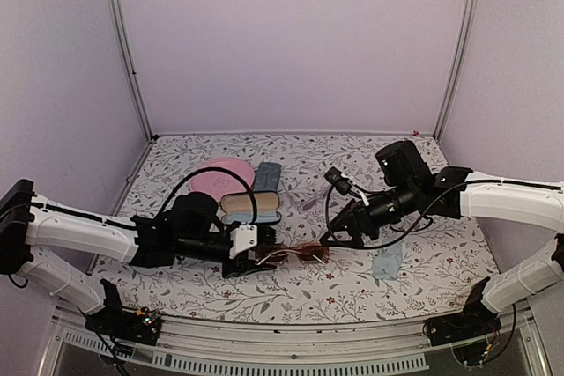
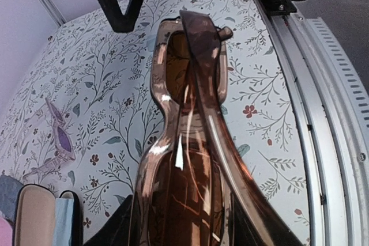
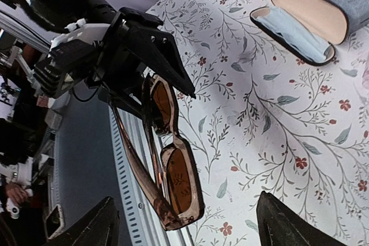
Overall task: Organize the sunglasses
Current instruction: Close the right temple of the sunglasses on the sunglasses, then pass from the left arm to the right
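Reddish-brown translucent plastic sunglasses (image 2: 190, 142) sit clamped in the left pincer (image 1: 261, 256); the right pincer (image 1: 335, 237) stands wide open by their free end, not touching.

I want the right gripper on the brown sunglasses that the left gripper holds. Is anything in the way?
Nothing visible. The right gripper is open and faces the free end of the brown sunglasses, with only air between them. The left gripper grips the other end, away from that approach.

Open black case (image 1: 251, 209) lined beige, grey-blue case (image 1: 268, 175), pink round disc (image 1: 218, 174), light blue cloth (image 1: 388, 261), floral tabletop (image 1: 203, 283)
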`<state>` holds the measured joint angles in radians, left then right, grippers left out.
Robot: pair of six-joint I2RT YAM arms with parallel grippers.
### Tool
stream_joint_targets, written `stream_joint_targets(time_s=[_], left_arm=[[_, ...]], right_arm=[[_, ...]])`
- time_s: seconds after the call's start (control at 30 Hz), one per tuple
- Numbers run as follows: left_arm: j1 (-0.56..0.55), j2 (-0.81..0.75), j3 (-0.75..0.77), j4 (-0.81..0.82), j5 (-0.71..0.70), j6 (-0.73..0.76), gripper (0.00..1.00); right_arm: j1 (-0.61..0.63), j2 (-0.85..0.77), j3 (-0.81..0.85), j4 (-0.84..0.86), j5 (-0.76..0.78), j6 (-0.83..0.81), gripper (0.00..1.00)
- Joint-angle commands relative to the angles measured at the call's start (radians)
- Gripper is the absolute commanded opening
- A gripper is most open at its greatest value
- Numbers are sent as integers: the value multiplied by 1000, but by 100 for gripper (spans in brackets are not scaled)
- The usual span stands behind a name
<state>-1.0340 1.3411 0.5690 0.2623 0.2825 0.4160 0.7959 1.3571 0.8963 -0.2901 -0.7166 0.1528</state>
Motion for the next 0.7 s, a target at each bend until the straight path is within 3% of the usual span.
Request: stream_joint_targets(time_s=[0.0, 0.23, 0.57, 0.67], left_arm=[[24, -34, -4, -15, 50, -89, 33], [38, -116, 19, -86, 127, -181, 32], [52, -165, 79, -222, 177, -251, 32], [54, -154, 93, -243, 194, -262, 33]], right_arm=[[87, -73, 51, -103, 233, -125, 88], [220, -52, 98, -150, 424, -227, 100], [363, 12, 201, -198, 596, -314, 100], [391, 48, 238, -218, 647, -328, 95]])
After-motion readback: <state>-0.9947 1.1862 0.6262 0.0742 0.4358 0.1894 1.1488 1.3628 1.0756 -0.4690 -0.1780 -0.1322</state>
